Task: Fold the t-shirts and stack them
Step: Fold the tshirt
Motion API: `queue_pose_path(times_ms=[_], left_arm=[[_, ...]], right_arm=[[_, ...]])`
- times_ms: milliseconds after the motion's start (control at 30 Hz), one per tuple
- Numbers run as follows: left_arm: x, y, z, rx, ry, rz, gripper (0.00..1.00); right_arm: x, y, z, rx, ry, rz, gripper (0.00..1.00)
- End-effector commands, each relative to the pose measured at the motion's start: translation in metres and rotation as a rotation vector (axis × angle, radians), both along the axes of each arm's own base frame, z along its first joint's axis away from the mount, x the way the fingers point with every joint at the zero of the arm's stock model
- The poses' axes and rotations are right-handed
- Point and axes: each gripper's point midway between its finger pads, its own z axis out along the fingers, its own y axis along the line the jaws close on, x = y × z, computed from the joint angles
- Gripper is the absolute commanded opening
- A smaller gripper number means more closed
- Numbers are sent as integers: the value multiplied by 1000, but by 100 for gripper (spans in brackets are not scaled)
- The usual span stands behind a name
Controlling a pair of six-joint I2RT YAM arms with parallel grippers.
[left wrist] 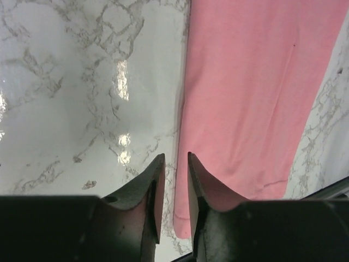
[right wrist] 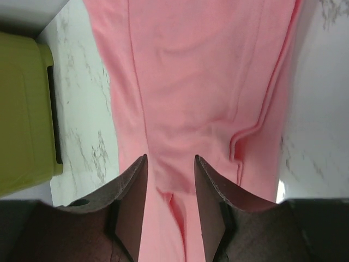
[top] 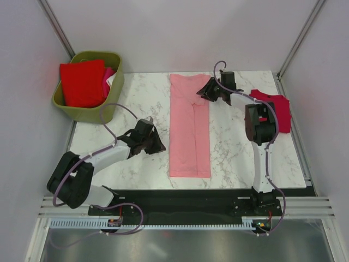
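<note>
**Item: light pink t-shirt, folded to a strip, with hazards for the next fold**

- **Light pink t-shirt** (top: 190,125): a long narrow strip down the middle of the table (top: 234,158), running from far edge to near edge. There is a raised crease near its far end.
- **Right end effector** (right wrist: 170,158): mine, over that far end, jaws apart, nothing gripped.
- **Left end effector** (left wrist: 175,158): mine, low at the strip's left side, jaws slightly apart, empty.
- **Hazards, as I judge:**
  - Pinching only the top layer would peel the fold open.
  - Uneven lifting would skew the strip.
  - Dragging would bunch it.
- **Crimson t-shirt** (top: 272,106): at the right edge.
- **Basket** (top: 82,112): at the far left corner.
</note>
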Motion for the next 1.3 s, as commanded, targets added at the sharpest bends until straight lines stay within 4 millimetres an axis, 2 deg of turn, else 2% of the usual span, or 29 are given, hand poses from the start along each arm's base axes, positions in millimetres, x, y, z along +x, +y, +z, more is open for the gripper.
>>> queue_pose_path(times_ms=[0, 67, 100, 167, 200, 267, 300, 333, 367, 400, 467, 500, 600, 700, 767, 867, 967, 1100, 1267], left_arm=[[-8, -6, 16, -41, -73, -55, 33], [-18, -9, 17, -46, -82, -74, 39], [-22, -8, 15, -47, -79, -76, 39], [-31, -14, 18, -61, -81, -95, 38], [-34, -15, 19, -62, -82, -100, 39], [-44, -16, 17, -56, -75, -109, 40], [-49, -16, 14, -52, -67, -116, 41], [-54, -18, 13, -53, -65, -128, 42], [-57, -18, 12, -51, -58, -131, 46], [-61, -19, 10, -54, -54, -135, 48], [-68, -22, 9, -56, -46, -152, 50], [-72, -22, 8, -61, -37, -157, 50], [-81, -25, 6, -67, -24, -171, 50], [-92, -27, 0, -68, -1, -191, 49], [-99, -27, -6, -60, 23, -201, 48], [-108, -27, -13, -59, 57, -213, 46], [-115, -28, -13, -73, 68, -226, 43], [-120, -26, -15, -88, 81, -221, 41], [-120, -30, -18, -102, 87, -223, 42]], right_arm=[[-20, 3, 78, -12, -142, 64, 47], [-36, 0, 81, -36, -145, 68, 48], [-60, 0, 78, -53, -105, 78, 48], [-85, -6, 69, -110, -69, 74, 49], [-108, -13, 66, -136, -46, 71, 49], [-138, -22, 57, -189, -6, 64, 47], [-164, -30, 50, -227, 12, 48, 46], [-178, -32, 47, -242, 21, 49, 44], [-191, -36, 42, -263, 33, 47, 44], [-219, -40, 35, -298, 58, 62, 43], [-248, -45, 25, -332, 97, 77, 45], [-270, -50, 21, -350, 101, 82, 45], [-314, -62, 12, -372, 119, 95, 46], [-345, -68, 3, -356, 140, 99, 47], [-365, -63, -5, -328, 186, 129, 47], [-386, -58, -12, -315, 212, 168, 46], [-400, -53, -17, -297, 227, 197, 46], [-413, -40, -18, -245, 228, 257, 47], [-418, -34, -20, -244, 230, 284, 47]])
